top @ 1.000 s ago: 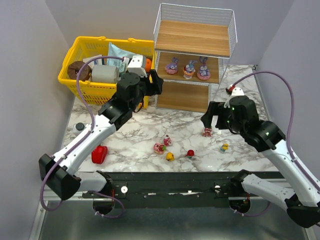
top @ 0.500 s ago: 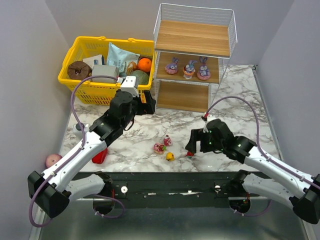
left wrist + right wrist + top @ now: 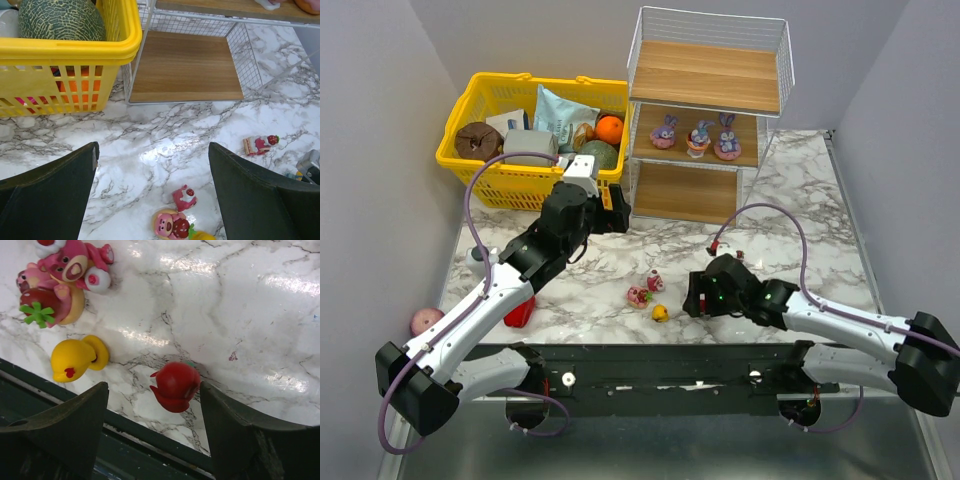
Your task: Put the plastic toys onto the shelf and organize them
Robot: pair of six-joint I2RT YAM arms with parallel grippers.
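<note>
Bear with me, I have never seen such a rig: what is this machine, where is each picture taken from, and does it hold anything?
It is two robot arms bolted to a marble table. The top picture looks down from above and behind them; the other two come from a camera on each wrist. Small plastic toys lie near the front edge, three more stand on the middle tier of the shelf, and a full yellow basket sits beside it. The left tool hangs open over the table, holding nothing. The right tool is open astride a red toy, beside a yellow toy, not gripping it yet.
</note>
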